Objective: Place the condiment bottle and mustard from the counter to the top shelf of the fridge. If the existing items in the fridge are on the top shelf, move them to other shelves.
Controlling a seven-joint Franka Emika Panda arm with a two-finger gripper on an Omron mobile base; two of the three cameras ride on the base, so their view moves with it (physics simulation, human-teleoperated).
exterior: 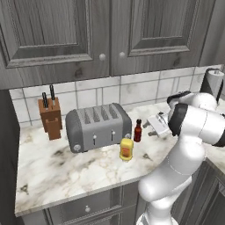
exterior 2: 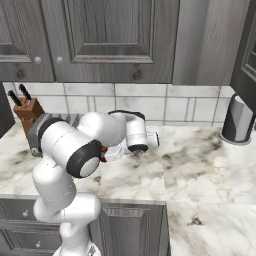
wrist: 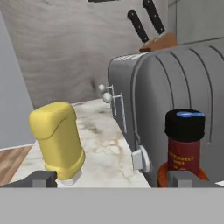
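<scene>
On the marbled counter the slim red-orange condiment bottle with its black cap stands upright at the toaster's right end. The squat yellow mustard stands a little nearer the counter's front edge. My gripper hovers just right of the bottle, open and holding nothing. In the hand view the mustard is on the left and the condiment bottle on the right, close ahead of my gripper. One fingertip is below each of them. The fridge is out of view.
A grey four-slot toaster stands just left of the condiment bottle. A wooden knife block is at the back left. A dark paper-towel holder stands at the back right. Dark wall cabinets hang overhead.
</scene>
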